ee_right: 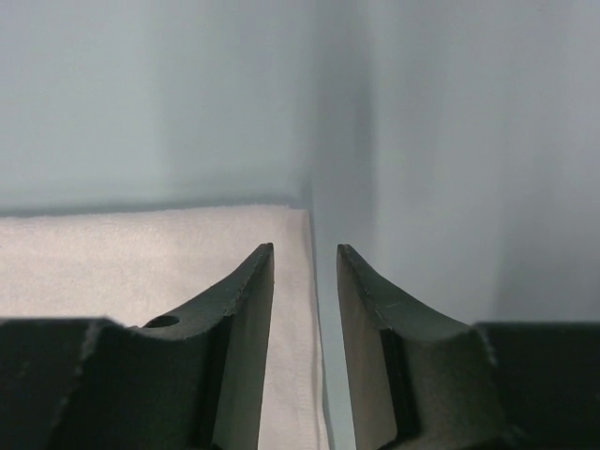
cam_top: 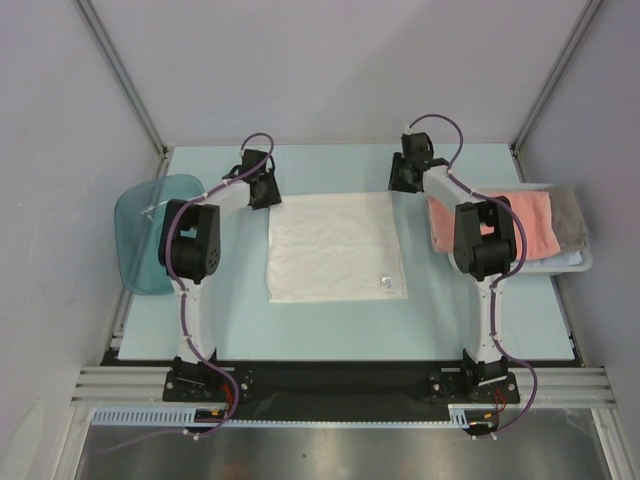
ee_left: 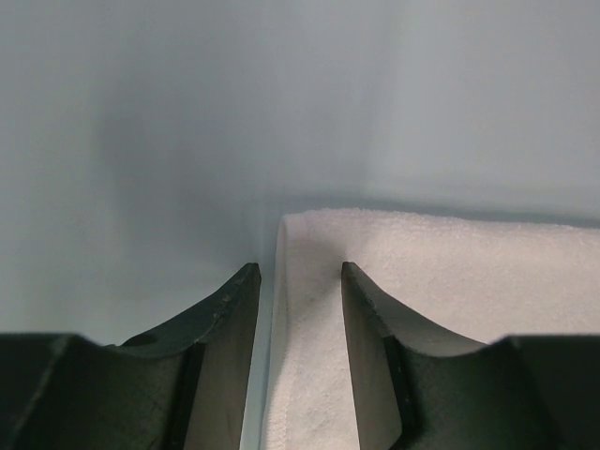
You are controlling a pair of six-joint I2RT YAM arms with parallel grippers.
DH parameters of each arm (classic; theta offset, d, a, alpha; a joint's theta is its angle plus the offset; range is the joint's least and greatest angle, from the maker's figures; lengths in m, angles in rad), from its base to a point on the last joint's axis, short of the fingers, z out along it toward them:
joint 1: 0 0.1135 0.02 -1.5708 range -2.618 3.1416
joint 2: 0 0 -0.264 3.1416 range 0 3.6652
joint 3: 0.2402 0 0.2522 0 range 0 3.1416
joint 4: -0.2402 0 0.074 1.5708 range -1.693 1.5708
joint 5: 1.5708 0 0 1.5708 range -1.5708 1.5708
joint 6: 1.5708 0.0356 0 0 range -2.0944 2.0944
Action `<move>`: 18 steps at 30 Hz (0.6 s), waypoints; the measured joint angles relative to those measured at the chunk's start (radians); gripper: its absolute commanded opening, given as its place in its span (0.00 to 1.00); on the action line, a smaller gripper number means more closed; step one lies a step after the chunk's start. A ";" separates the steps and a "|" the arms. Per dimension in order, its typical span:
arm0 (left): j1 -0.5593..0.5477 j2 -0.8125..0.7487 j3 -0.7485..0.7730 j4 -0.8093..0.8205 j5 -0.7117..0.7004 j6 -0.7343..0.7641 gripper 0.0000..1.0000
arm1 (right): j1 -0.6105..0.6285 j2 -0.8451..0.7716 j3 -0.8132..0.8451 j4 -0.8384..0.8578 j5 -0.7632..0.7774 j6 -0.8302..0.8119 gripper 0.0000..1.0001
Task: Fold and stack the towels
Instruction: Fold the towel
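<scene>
A white towel (cam_top: 335,245) lies spread flat in the middle of the table, with a small label (cam_top: 386,282) near its front right corner. My left gripper (cam_top: 268,195) is low over its far left corner, jaws open. In the left wrist view the towel (ee_left: 450,272) shows its corner between and under the left gripper (ee_left: 298,267). My right gripper (cam_top: 402,180) is at the far right corner, also open. In the right wrist view the towel's (ee_right: 141,253) edge runs under the gap of the right gripper (ee_right: 305,247). A salmon-pink towel (cam_top: 520,225) and a grey towel (cam_top: 570,215) lie at the right.
A translucent blue tub (cam_top: 150,235) sits at the table's left edge, beside the left arm. A white basket (cam_top: 585,262) at the right edge holds the pink and grey towels, behind the right arm's elbow. Enclosure walls stand close around the table.
</scene>
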 measured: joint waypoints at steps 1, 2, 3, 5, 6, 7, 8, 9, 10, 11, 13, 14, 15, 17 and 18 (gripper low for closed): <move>0.000 0.000 0.003 -0.005 -0.002 0.000 0.46 | 0.000 0.000 0.000 0.002 -0.002 0.000 0.39; 0.000 0.000 0.006 -0.010 -0.005 0.000 0.47 | 0.000 0.000 0.000 0.005 -0.005 0.000 0.39; 0.000 0.000 0.007 -0.013 -0.012 0.000 0.47 | 0.000 0.000 0.000 0.006 -0.008 0.000 0.39; 0.001 0.000 0.007 -0.018 -0.020 0.000 0.47 | -0.001 0.002 0.000 0.010 -0.019 0.000 0.39; 0.001 0.000 0.007 -0.020 -0.022 0.000 0.47 | -0.001 0.003 0.000 0.012 -0.026 0.000 0.39; 0.001 0.000 0.008 -0.022 -0.023 0.000 0.47 | -0.001 0.005 0.000 0.013 -0.030 0.000 0.40; 0.001 0.000 0.009 -0.024 -0.024 0.000 0.47 | -0.001 0.008 0.000 0.014 -0.034 0.000 0.40; 0.001 0.002 0.011 -0.027 -0.024 0.000 0.47 | -0.001 0.011 0.000 0.016 -0.037 0.000 0.40; 0.001 0.003 0.013 -0.030 -0.024 0.000 0.47 | -0.001 0.015 0.000 0.017 -0.041 0.000 0.40; 0.001 0.005 0.018 -0.034 -0.024 0.000 0.47 | -0.001 0.021 0.000 0.017 -0.043 0.000 0.39; 0.001 0.013 0.030 -0.041 -0.024 0.000 0.47 | 0.000 0.032 0.000 0.018 -0.044 0.000 0.39; 0.001 0.016 0.036 -0.045 -0.024 -0.001 0.47 | 0.000 0.040 0.000 0.018 -0.044 0.000 0.39; 0.001 0.019 0.042 -0.049 -0.024 -0.001 0.46 | 0.000 0.046 0.000 0.018 -0.044 0.000 0.39; 0.001 0.025 0.051 -0.053 -0.024 -0.002 0.46 | 0.000 0.058 0.000 0.017 -0.043 -0.001 0.39; 0.001 0.028 0.055 -0.054 -0.024 -0.002 0.46 | 0.000 0.062 0.000 0.018 -0.043 -0.002 0.39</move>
